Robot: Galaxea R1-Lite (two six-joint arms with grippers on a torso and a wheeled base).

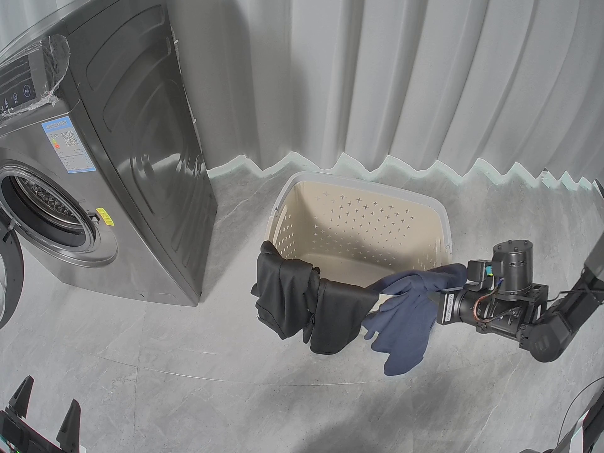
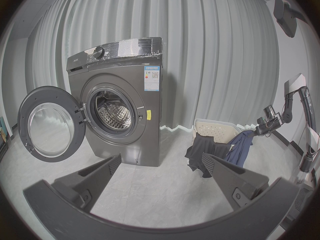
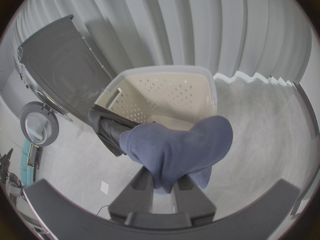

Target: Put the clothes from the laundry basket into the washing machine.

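right tool (image 1: 438, 302) clamped on blue garment (image 1: 402, 322) beside laundry basket (image 1: 440, 212) | black garment (image 1: 302, 303) draped over its near rim | left tool (image 2: 160, 158) wide, empty | washing machine (image 2: 151, 134) door (image 2: 50, 124) open | front: blue-white label (image 2: 152, 78), yellow sticker (image 2: 148, 114)

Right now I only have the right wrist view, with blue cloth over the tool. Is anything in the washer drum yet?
Observer: No. The left wrist view shows bare metal in the drum, no clothes visible.
Operator: And the left tool?
Observer: The left tool is open and holds nothing, low in front of the washer.
Operator: Is the blue garment clear of the basket?
Observer: In the head view the blue garment is held by the right tool but not clear of the basket, its upper part still over the near rim beside the black garment.
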